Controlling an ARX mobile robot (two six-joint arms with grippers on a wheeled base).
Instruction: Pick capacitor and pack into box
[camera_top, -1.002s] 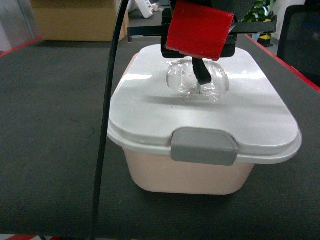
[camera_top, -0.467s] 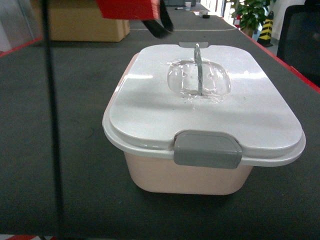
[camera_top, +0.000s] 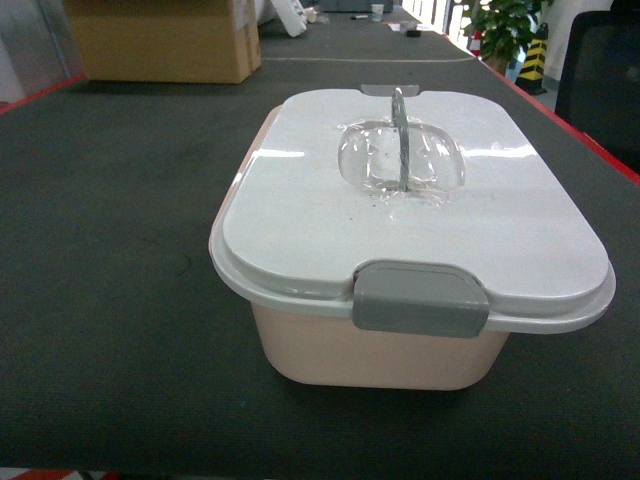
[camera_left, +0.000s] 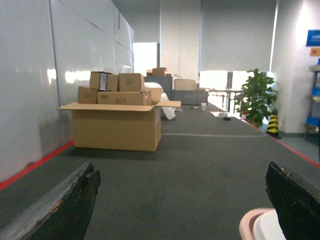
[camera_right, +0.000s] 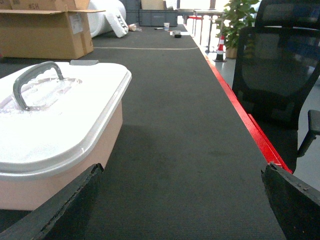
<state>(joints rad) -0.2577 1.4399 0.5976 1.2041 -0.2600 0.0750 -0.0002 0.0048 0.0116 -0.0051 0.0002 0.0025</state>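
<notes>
The box (camera_top: 380, 352) is a pale pink tub standing in the middle of the dark table in the head view, its white lid (camera_top: 300, 210) down and its grey latch (camera_top: 420, 298) facing me. A grey handle (camera_top: 399, 140) stands upright in the clear recess. Neither gripper shows in the head view. My left gripper (camera_left: 182, 200) is open and holds nothing, with a corner of the box (camera_left: 250, 222) by its right finger. My right gripper (camera_right: 182, 200) is open over bare mat, with the box (camera_right: 60, 125) to its left. The capacitor is out of view.
A brown cardboard carton (camera_top: 160, 40) stands at the far left of the table, also seen as the open carton (camera_left: 117, 125). The red table edge (camera_right: 245, 120) runs along the right, with a black chair (camera_right: 280, 75) beyond it. A potted plant (camera_left: 257, 97) stands far back.
The arm with the red part that hung over the lid handle has lifted away to the upper left and left the head view, along with its black cable. The box's lid shifted slightly right.
</notes>
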